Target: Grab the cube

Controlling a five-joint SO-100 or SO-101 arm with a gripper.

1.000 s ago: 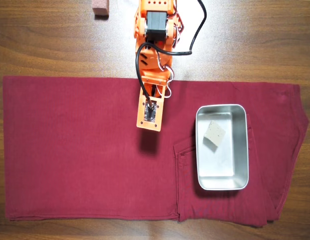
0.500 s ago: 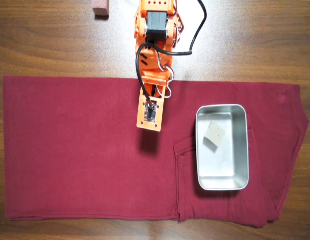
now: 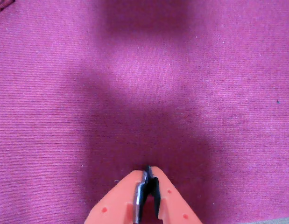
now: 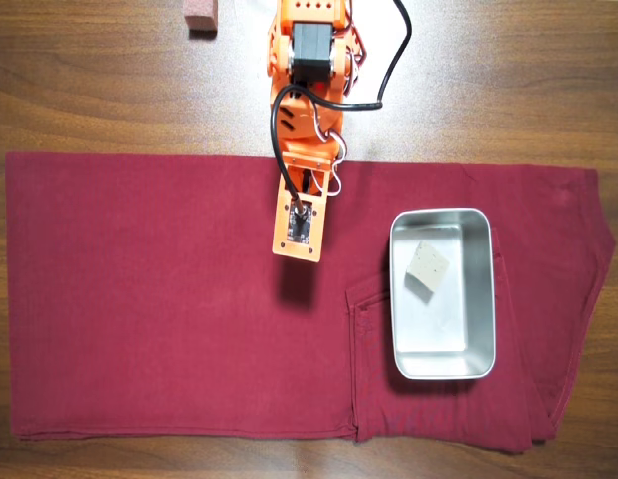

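Dark wooden table, evidently unevenly lit

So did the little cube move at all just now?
No. In the overhead view the cube sits in the same spot in the upper part of the metal tray, tilted the same way as before.

A matt, finely ribbed dark-red cloth covers a smooth brown wood-grain table, bearing a shiny brushed-metal tray on its right that holds the matt, rough beige cube, while the gripper is smooth orange plastic.
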